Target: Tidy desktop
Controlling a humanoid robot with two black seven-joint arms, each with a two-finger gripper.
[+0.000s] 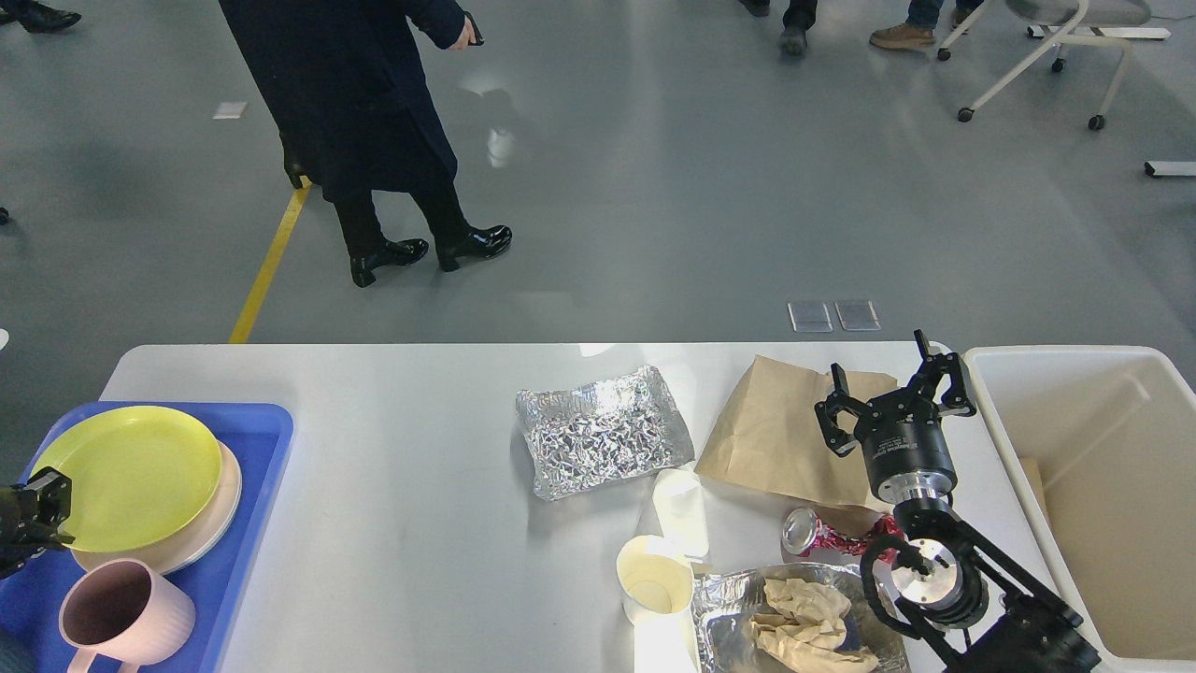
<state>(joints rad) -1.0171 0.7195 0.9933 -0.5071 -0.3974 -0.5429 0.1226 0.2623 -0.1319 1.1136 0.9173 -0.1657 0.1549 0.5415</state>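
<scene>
- The worktop [420, 523] is a smooth, glossy white slab with rounded far corners; it fills the lower half of the head view, with its long axis running left to right and grey floor beyond its far edge
- At its left end sits a blue tray [266, 439], a shallow plastic rectangle with rounded corners, holding a round yellow plate [131, 477] stacked on a paler plate, and a matte pink mug [126, 617] with its mouth tilted toward the camera
- Near the middle lies a crinkled foil tray [603, 432], shiny and roughly rectangular, slightly skewed to the worktop's edges
- To its right a flat brown paper bag [775, 439] lies creased, one corner pointing to the far edge
- Nearer the front: a cream paper cup [654, 578] standing open, a crushed red can [822, 535] on its side, and a second foil tray [738, 617] holding crumpled brown paper [808, 626]
- A cream-white bin [1074, 439], rigid, deep and rectangular, stands against the worktop's right end
- The right pincer [892, 383] hangs over the paper bag's right edge, black fingers spread apart and holding nothing
- The left pincer [37, 509] shows only as a dark part at the left edge beside the yellow plate; whether it is released or clenched I cannot tell
</scene>
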